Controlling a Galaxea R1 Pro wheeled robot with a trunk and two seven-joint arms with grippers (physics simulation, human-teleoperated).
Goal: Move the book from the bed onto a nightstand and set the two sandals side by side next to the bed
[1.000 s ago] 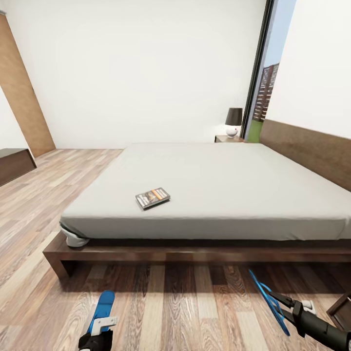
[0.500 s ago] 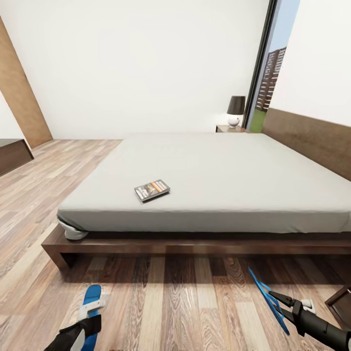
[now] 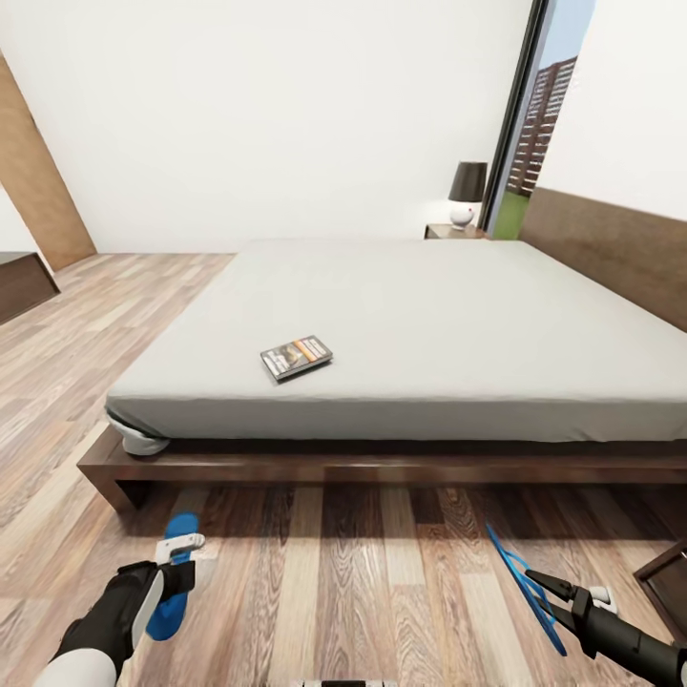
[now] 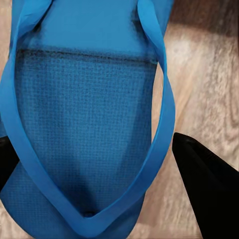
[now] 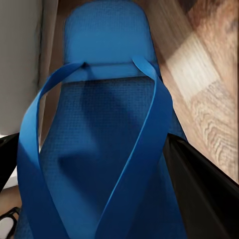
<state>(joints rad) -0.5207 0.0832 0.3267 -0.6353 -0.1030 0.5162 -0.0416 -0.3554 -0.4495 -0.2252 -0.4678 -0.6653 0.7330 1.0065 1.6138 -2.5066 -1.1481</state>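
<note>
My left gripper [image 3: 178, 563] clasps one sandal [image 3: 174, 577] at seven o'clock, my right gripper [image 3: 558, 593] the other sandal [image 3: 523, 587] edge-up at five (both bound bedside); book [image 3: 296, 357] waits.

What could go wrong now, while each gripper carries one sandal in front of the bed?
1. The right gripper seems to hold its tilted sandal only by the straps, so it may slip or land on its side.
2. The left sandal hangs far from the other, so the pair may end up apart.
3. The book lies untouched on the bed.
</note>
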